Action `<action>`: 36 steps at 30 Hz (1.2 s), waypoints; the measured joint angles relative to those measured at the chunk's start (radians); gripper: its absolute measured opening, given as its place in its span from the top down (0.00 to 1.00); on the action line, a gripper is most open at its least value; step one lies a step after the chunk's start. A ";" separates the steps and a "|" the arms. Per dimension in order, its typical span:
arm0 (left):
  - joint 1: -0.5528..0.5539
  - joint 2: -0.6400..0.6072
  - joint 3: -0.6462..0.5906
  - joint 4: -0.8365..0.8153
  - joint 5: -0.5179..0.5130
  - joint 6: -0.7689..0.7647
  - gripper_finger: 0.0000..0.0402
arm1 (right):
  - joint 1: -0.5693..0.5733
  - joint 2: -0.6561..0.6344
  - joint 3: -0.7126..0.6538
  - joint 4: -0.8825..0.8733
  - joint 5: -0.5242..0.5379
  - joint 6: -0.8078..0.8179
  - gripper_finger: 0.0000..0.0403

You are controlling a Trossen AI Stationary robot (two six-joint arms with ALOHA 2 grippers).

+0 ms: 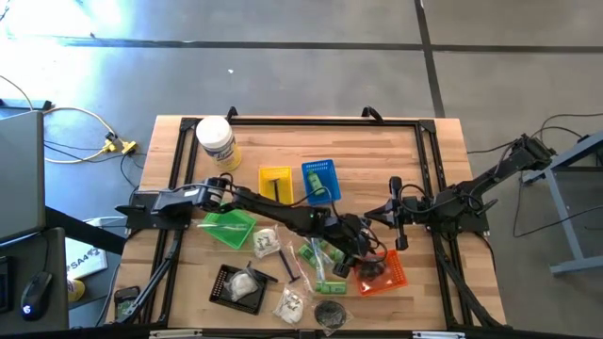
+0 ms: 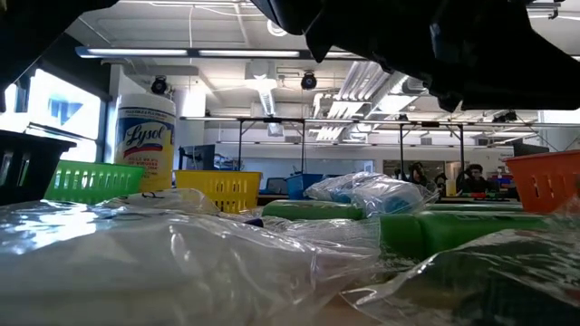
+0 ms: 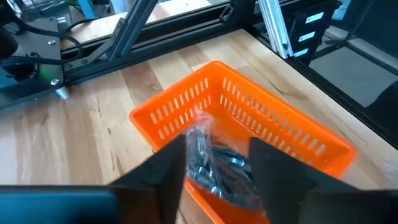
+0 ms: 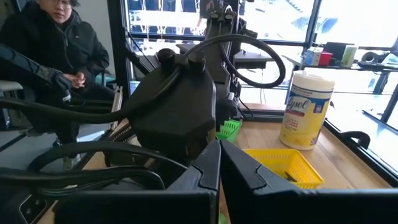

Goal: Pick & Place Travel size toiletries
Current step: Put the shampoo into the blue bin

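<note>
Fingers [image 3: 168, 171] of the left arm are open above a clear packet [image 3: 214, 165] (black pieces inside) in the orange basket [image 3: 273, 124].

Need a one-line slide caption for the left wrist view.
Left gripper is open above a clear packet of dark pieces in the orange basket.

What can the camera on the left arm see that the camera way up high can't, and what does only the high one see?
Only the left wrist view shows, close up, the left gripper open above a clear packet of dark pieces in the orange basket. Only the high view shows the yellow basket, blue basket, green basket, black tray, white jar and the right gripper. Both show the orange basket and wooden table.
</note>
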 joint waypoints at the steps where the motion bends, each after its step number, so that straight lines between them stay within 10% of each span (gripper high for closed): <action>1: 0.001 0.000 0.000 0.000 -0.007 0.001 0.53 | 0.000 0.000 0.000 0.000 0.000 0.000 1.00; 11: -0.018 -0.240 0.000 -0.546 -0.030 0.046 0.46 | 0.000 0.000 0.000 -0.050 -0.001 0.044 1.00; 21: -0.190 -0.630 -0.184 -0.928 -0.369 -0.174 0.97 | 0.014 0.024 0.001 -0.100 0.005 0.052 1.00; 29: -0.387 -1.076 -0.584 -0.743 -0.696 -0.369 0.98 | 0.012 0.058 0.001 -0.084 0.006 0.056 1.00; 36: -0.171 -1.548 -1.079 -0.412 -0.682 -0.327 1.00 | -0.060 0.075 0.001 0.031 -0.035 -0.003 1.00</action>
